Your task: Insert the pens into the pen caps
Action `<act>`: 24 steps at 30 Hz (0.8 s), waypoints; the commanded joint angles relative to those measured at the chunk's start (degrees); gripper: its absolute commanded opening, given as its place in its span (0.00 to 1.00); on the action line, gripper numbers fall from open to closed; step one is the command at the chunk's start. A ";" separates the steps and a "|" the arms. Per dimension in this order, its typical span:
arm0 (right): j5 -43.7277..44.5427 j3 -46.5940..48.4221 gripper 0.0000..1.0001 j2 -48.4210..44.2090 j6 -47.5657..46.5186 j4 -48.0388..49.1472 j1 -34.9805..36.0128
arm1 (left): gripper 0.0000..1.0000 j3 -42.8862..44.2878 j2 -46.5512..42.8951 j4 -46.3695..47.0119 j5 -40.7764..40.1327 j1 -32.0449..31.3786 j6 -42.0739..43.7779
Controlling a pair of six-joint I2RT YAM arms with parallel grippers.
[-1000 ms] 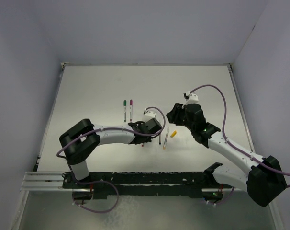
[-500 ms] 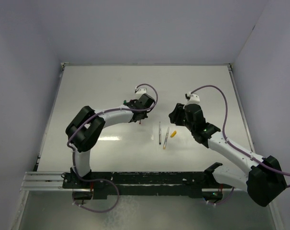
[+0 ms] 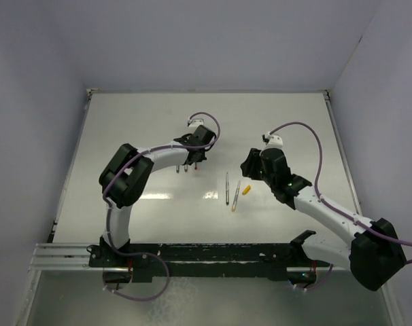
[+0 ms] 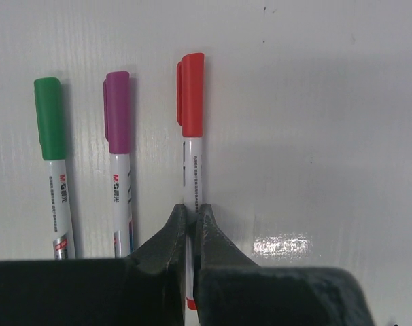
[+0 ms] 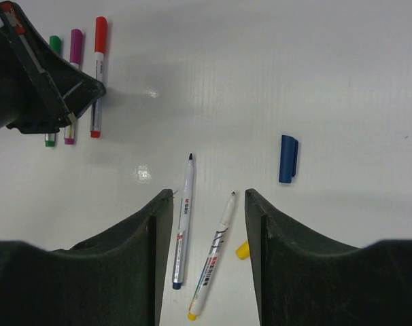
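Swung my left hand (image 4: 190, 214) away from the middle, out to the far row. It was clamped shut on the red pen (image 4: 191, 136), capped and seemingly resting on the worktop (image 4: 328, 102) just beside the magenta pen (image 4: 119, 149) and green pen (image 4: 51, 149). That made three capped pens in line.

My right hand (image 5: 208, 198) hung half open and empty over the bare blue-ended pen (image 5: 183, 224) and yellow-ended pen (image 5: 215, 261). The blue cap (image 5: 288, 159) lay apart, the yellow cap (image 5: 242, 250) close by. Judged two pens left.

three capped pens (image 5: 97, 75), two uncapped pens (image 5: 183, 224), two loose caps (image 5: 288, 159)
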 commanded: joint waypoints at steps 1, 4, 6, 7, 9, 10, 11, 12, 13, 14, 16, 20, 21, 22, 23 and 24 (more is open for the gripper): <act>0.93 0.20 0.49 1.63 0.07 0.66 -0.06 | 0.00 2.84 1.04 0.08 0.25 1.05 1.25; 0.54 0.49 0.49 2.41 -0.31 -0.08 -0.02 | 0.09 3.05 0.85 -0.08 0.96 1.17 1.39; 0.60 0.30 0.50 2.41 -0.42 -0.21 -0.04 | 0.14 3.00 0.59 -0.42 1.00 1.17 1.38; 0.60 0.24 0.50 2.35 -0.47 -0.21 -0.04 | 0.15 2.98 0.42 -0.58 0.96 1.17 1.36; 0.62 0.08 0.50 2.30 -0.67 -0.21 -0.02 | 0.18 2.85 0.02 -0.68 1.02 1.17 1.36; 0.64 0.05 0.50 2.30 -0.70 -0.21 -0.05 | 0.20 2.93 -0.11 -0.73 1.03 1.17 1.40; 0.61 0.04 0.50 2.41 -0.83 -0.21 -0.03 | 0.21 3.01 -0.28 -0.81 0.99 1.21 1.40; 0.53 0.08 0.50 2.51 -0.96 -0.21 -0.02 | 0.23 2.98 -0.53 -0.94 0.99 1.17 1.40; 0.52 0.17 0.50 2.69 -1.20 -0.33 -0.07 | 0.25 3.14 -0.75 -0.99 1.02 1.17 1.40; 0.52 0.28 0.50 2.86 -1.37 -0.50 -0.10 | 0.27 3.10 -1.11 -1.05 1.08 1.25 1.44; 0.70 0.56 0.49 3.31 -1.68 -1.01 -0.02 | 0.31 3.13 -2.02 -0.93 1.28 1.18 1.54; 2.85 0.57 0.49 3.53 -1.28 -1.85 -0.04 | 0.35 2.86 -4.34 -0.50 1.80 1.08 1.98; 3.54 0.64 0.49 3.53 -0.94 -2.14 -0.08 | 0.35 2.68 -5.08 -0.26 2.06 1.04 2.09; 4.24 0.77 0.49 3.64 -0.67 -2.53 -0.02 | 0.36 2.46 -5.80 0.04 2.42 0.96 2.27; 5.06 1.02 0.49 3.76 -0.28 -3.00 -0.06 | 0.36 2.06 -6.62 0.45 2.71 0.82 2.34; 5.80 1.26 0.48 3.93 -0.07 -3.38 -0.10 | 0.37 1.64 -7.45 0.86 2.79 0.60 2.51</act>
